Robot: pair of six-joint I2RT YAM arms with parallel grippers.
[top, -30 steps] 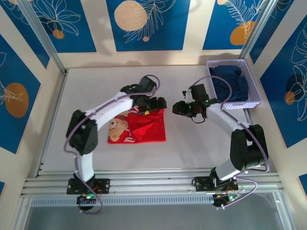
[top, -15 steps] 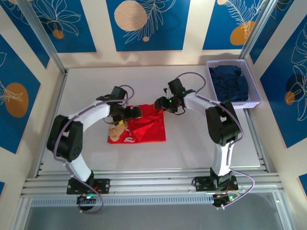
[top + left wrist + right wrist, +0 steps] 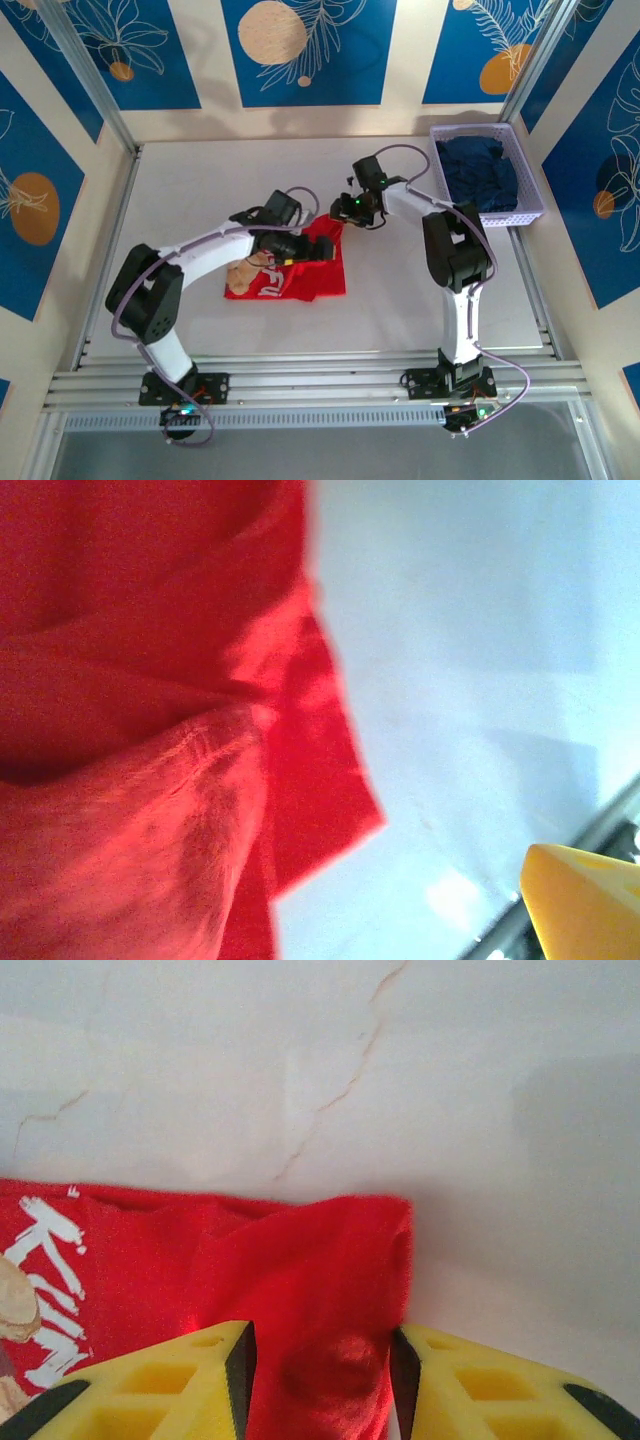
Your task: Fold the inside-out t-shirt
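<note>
One red t-shirt (image 3: 310, 270) lies flat on the table (image 3: 200, 180), well left of the basket (image 3: 500, 219) and nearer the arm bases than it. A second ago the right gripper (image 3: 320, 1335) hung beside the basket, clear of the cloth. Now it sits at the shirt's corner nearest the basket, yellow jaws part open around a bunched fold of red. The left gripper (image 3: 305, 250) has slid from the shirt's far edge to its middle, jaws spread, one finger (image 3: 580, 900) over bare table, pinching nothing. I'd judge a fold is being set up. Count: one t-shirt, one basket, one navy garment (image 3: 480, 170) inside it, two grippers.
</note>
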